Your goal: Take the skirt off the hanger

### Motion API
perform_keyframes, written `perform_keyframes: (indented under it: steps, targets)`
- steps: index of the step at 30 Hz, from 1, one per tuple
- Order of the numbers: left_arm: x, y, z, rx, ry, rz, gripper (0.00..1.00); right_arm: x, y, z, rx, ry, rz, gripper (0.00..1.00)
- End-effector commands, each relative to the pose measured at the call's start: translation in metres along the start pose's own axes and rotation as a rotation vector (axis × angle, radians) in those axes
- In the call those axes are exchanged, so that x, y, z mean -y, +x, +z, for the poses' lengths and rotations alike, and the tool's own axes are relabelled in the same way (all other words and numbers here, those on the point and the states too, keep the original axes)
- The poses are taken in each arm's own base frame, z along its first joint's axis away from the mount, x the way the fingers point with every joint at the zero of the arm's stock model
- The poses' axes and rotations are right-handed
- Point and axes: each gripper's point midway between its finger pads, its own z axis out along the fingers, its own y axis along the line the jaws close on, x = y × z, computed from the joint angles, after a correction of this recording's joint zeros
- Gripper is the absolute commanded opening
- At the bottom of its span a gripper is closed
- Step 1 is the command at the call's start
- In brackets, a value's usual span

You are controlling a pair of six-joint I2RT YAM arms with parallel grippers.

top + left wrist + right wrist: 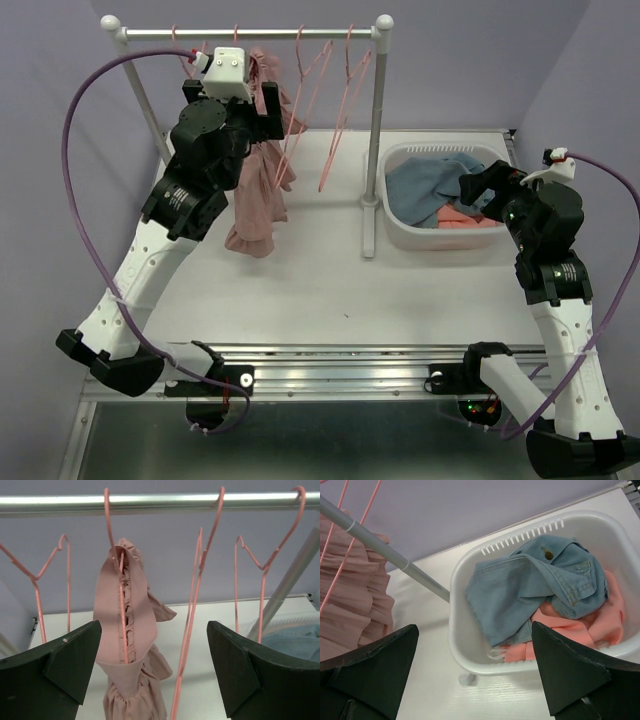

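- The skirt (131, 645) hangs looped over a pink hanger (110, 525) on the rail (60, 501).
- The left claw (152, 652) gapes empty before it; the right claw (475, 652) gapes empty above the basket (457, 580).
- A tug on the waistband could drag the hanger off the rail.

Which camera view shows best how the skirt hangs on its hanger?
The left wrist view: the skirt fills the middle, its waistband looped over a pink hanger on the rail. The top view shows it partly behind the left arm. The right wrist view catches only its ruffles at the left edge.
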Motion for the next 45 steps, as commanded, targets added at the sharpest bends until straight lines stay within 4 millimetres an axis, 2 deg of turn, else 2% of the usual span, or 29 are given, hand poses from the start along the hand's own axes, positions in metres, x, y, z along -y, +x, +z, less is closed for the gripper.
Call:
perform_keyframes:
  steps: [1,4,8,9,10,11,13,17,19,20,23,24,27,36,39,41,45]
  targets:
    - [-0.015,0.005,0.016,-0.004,-0.108,0.039,0.99,-0.012,-0.016,-0.008,0.047,-0.043,-0.019,1.00]
    - [-0.022,0.015,0.032,-0.032,-0.139,0.050,0.99,-0.012,-0.015,-0.007,0.040,-0.043,-0.022,1.00]
    - [-0.050,0.021,0.056,-0.069,-0.216,0.034,0.99,-0.011,-0.013,-0.007,0.035,-0.043,-0.025,1.00]
    - [-0.048,0.023,0.059,-0.077,-0.209,0.033,0.99,-0.011,-0.013,-0.007,0.036,-0.045,-0.028,1.00]
    - [-0.058,0.023,0.063,-0.081,-0.226,0.036,0.98,-0.012,-0.014,-0.007,0.037,-0.047,-0.028,1.00]
    - [-0.060,0.025,0.066,-0.086,-0.222,0.041,0.97,-0.012,-0.014,-0.007,0.036,-0.048,-0.028,1.00]
    - [-0.065,0.030,0.075,-0.096,-0.220,0.050,0.89,-0.011,-0.012,-0.005,0.032,-0.047,-0.028,1.00]
    - [-0.064,0.037,0.088,-0.105,-0.190,0.055,0.85,-0.012,-0.012,-0.004,0.029,-0.050,-0.025,1.00]
    - [-0.065,0.041,0.093,-0.114,-0.190,0.064,0.79,-0.012,-0.012,-0.003,0.030,-0.047,-0.025,1.00]
    - [-0.065,0.041,0.094,-0.114,-0.191,0.067,0.66,-0.011,-0.013,-0.004,0.033,-0.045,-0.025,1.00]
    - [-0.067,0.038,0.095,-0.111,-0.194,0.067,0.37,-0.012,-0.014,-0.005,0.037,-0.050,-0.030,1.00]
    - [-0.066,0.034,0.092,-0.103,-0.187,0.069,0.20,-0.012,-0.014,-0.005,0.038,-0.049,-0.030,1.00]
    - [-0.065,0.023,0.088,-0.070,-0.171,0.072,0.00,-0.011,-0.015,-0.005,0.040,-0.043,-0.028,1.00]
    - [-0.065,-0.032,0.063,0.093,-0.142,0.075,0.00,-0.010,-0.018,-0.007,0.053,-0.034,-0.031,1.00]
    - [-0.065,-0.045,0.055,0.125,-0.134,0.086,0.00,-0.010,-0.017,-0.007,0.050,-0.032,-0.033,1.00]
    - [-0.065,-0.050,0.051,0.141,-0.129,0.086,0.00,-0.010,-0.016,-0.006,0.046,-0.034,-0.034,1.00]
    - [-0.063,-0.045,0.040,0.136,-0.104,0.086,0.00,-0.010,-0.014,-0.006,0.038,-0.038,-0.040,1.00]
